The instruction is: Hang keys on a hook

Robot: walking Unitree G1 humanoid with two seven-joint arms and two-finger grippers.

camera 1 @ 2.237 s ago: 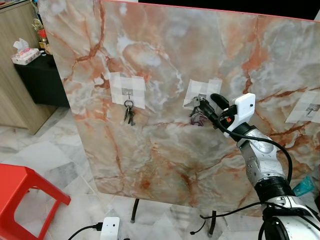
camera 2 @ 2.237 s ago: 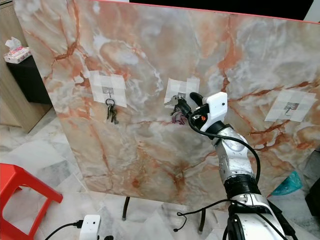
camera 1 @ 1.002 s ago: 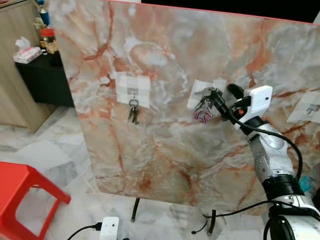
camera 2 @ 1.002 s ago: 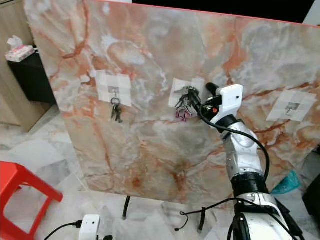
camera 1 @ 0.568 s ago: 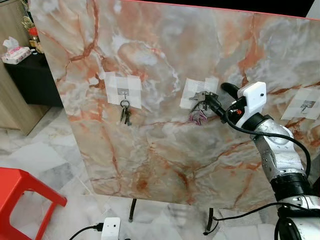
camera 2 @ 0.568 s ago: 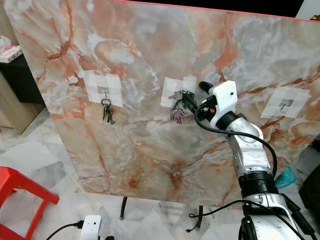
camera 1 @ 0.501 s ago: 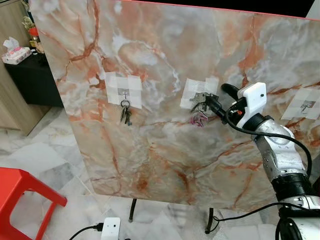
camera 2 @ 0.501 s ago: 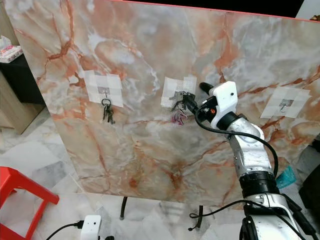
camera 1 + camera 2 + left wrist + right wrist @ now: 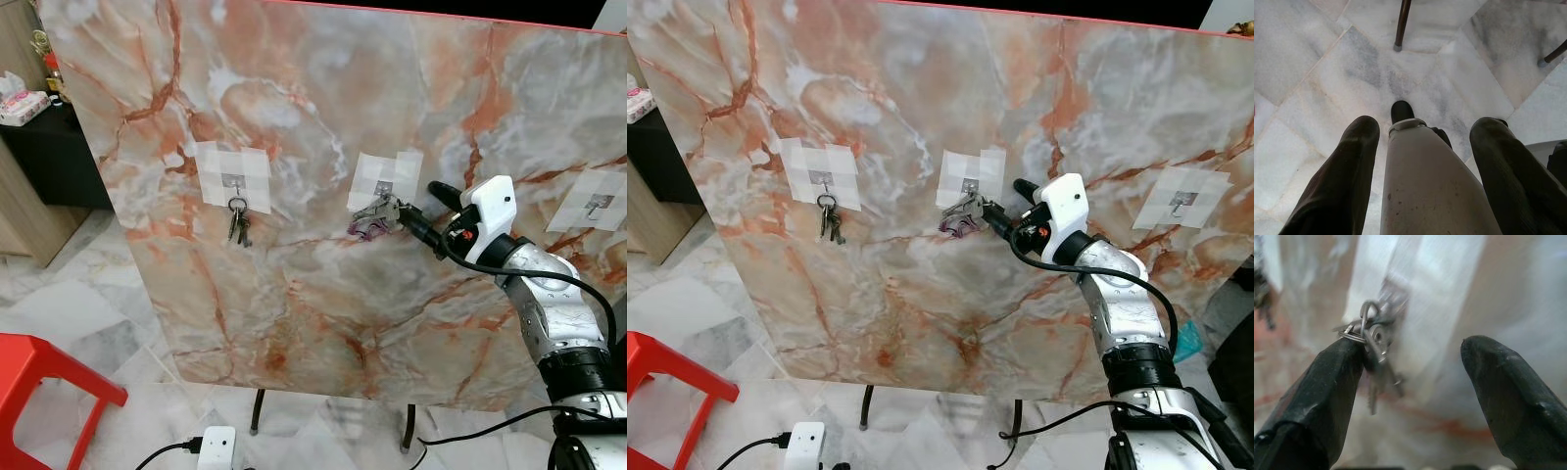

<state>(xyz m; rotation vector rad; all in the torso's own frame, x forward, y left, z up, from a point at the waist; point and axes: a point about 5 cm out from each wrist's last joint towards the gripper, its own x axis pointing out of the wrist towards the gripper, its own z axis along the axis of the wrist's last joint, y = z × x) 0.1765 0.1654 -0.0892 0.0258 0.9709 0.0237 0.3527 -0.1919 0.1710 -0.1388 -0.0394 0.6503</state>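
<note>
Marble board fills the frame; at its centre our right hand, fingers apart, touches the keys by the middle hook. Left hand spread over floor.

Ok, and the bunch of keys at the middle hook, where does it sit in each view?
Left eye view: keys near picture centre, under the middle tape patch, just off the right gripper.
Right eye view: same spot, keys under the patch.
Right wrist view: keys against one finger, blurred patch behind.
Left wrist view: faces the floor tiles.
Shared landmark: the middle tape patch.
</note>
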